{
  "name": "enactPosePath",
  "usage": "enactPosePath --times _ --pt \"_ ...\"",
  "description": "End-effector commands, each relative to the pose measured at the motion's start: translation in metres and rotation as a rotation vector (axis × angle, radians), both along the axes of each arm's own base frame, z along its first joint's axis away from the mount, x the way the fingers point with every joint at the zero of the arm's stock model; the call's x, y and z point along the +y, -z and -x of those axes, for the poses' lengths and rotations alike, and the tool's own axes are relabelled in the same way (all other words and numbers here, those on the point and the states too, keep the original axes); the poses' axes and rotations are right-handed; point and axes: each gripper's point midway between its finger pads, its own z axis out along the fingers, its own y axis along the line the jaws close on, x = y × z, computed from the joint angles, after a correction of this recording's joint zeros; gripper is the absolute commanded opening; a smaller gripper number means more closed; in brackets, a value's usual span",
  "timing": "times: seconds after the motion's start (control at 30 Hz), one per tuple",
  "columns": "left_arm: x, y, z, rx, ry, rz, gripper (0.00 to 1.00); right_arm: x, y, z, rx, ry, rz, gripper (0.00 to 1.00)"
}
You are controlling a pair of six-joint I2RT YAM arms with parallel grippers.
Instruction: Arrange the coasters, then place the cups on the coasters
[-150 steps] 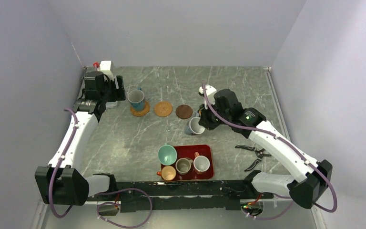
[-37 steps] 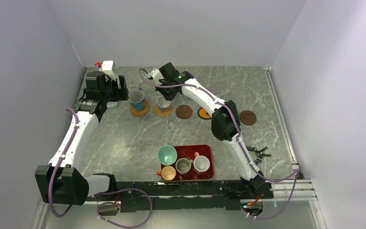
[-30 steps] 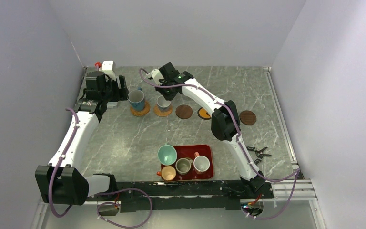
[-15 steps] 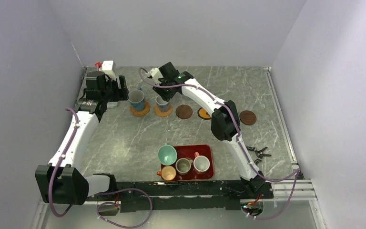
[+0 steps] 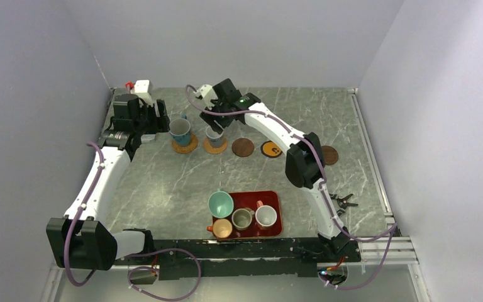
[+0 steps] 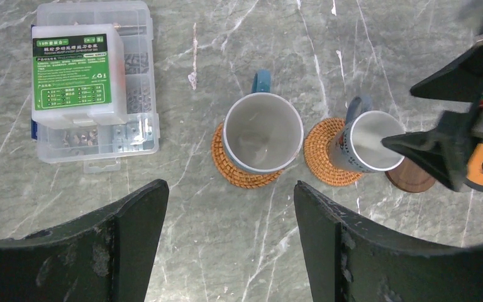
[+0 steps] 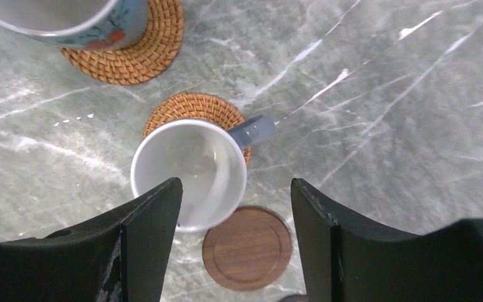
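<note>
Over the far left part of the table [image 5: 163, 182], the right arm reaches long and diagonal from its base, its elbow raised above the row of coasters. The right gripper [image 7: 234, 185] points down over a small white cup [image 7: 188, 173] with a grey-blue handle. Its jaws are apart, one finger over the cup and the other off to its side, and nothing is clamped. That cup stands on a woven tan coaster [image 7: 192, 104]. The left arm is bent up along the left wall, and the left gripper [image 6: 229, 189] hangs over bare marble with its jaws wide and empty.

Just left of the small cup, the larger white cup [image 6: 263, 141] with a blue handle sits on the other woven coaster [image 6: 239, 179]. To the right the row runs on with a bare dark brown coaster [image 7: 247, 248], an orange coaster with a black rim [image 5: 270, 150], and a second brown coaster [image 5: 331, 155] partly hidden behind the right arm's elbow. A clear plastic parts box [image 6: 91, 82] lies in the far left corner.

Near the arm bases, the red tray [image 5: 275, 207] holds the teal cup [image 5: 221, 204], grey-olive cup [image 5: 243, 218], white cup [image 5: 265, 216] and orange cup [image 5: 221, 228]. A black hand tool [image 5: 344, 201] lies right of the tray. Walls close three sides, and open marble lies between the row and the tray.
</note>
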Motion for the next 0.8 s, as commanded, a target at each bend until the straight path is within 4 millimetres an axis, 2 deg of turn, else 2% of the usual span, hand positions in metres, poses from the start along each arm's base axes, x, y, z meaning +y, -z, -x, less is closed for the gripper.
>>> enactPosePath --times 0.0,0.13,0.2,0.3,0.47,0.57,0.67,0.77 --pt "-0.003 -0.014 -0.002 -0.051 -0.007 0.028 0.78 -0.005 -0.107 0.007 -0.147 -0.006 -0.135 0.68" --pt "-0.005 -0.015 -0.002 -0.055 -0.005 0.039 0.78 -0.029 -0.140 0.032 -0.174 -0.002 -0.133 0.68" --pt "-0.008 -0.015 -0.001 -0.056 0.003 0.049 0.78 -0.044 -0.148 0.048 -0.166 0.009 -0.127 0.68" --pt "-0.010 -0.013 -0.001 -0.049 0.007 0.054 0.78 -0.068 -0.154 0.088 -0.095 0.008 -0.126 0.68" --pt "-0.009 -0.017 0.001 -0.066 0.001 0.039 0.79 -0.123 -0.116 0.170 0.153 0.099 -0.058 0.66" --pt "-0.006 -0.017 0.000 -0.071 -0.008 0.029 0.79 -0.147 -0.096 0.210 0.248 0.204 -0.092 0.67" --pt "-0.007 -0.015 0.000 -0.067 -0.003 0.033 0.79 -0.162 -0.078 0.233 0.305 0.316 -0.146 0.67" --pt "-0.009 -0.015 -0.001 -0.069 0.002 0.039 0.79 -0.174 -0.056 0.248 0.362 0.414 -0.156 0.66"
